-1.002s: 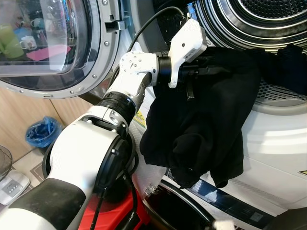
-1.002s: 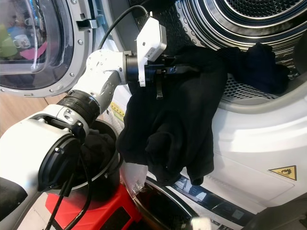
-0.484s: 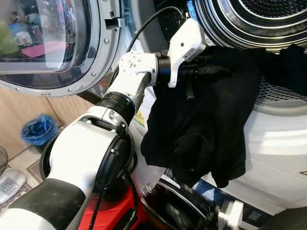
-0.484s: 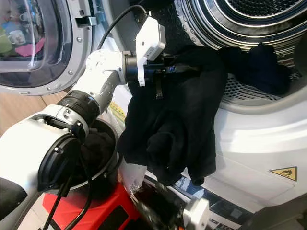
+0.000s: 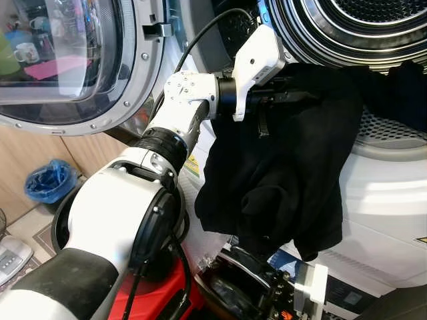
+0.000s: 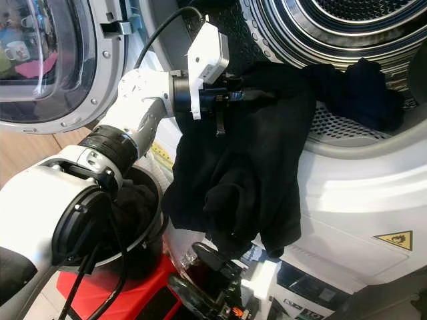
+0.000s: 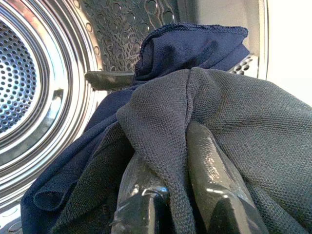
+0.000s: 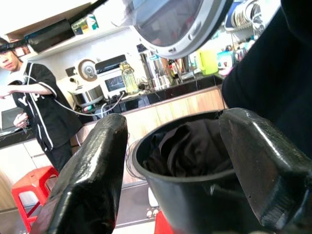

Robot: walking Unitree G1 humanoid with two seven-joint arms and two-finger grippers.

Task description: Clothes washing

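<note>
A black garment hangs from the washer's drum rim down over the white front. My left gripper is shut on a fold of it at the drum mouth, and cloth wraps both fingers. A navy garment lies inside the drum just behind. My right gripper is open and holds nothing. It is low in the eye views, below the hanging garment, and faces a black bucket that holds dark clothes.
The round glass door stands open to the left. The bucket sits on a red stool under my left arm. A blue bag lies on the floor at left. A person stands across the kitchen.
My right gripper has risen into view at the bottom, under the hanging black garment. The left gripper and the garment have stayed put.
</note>
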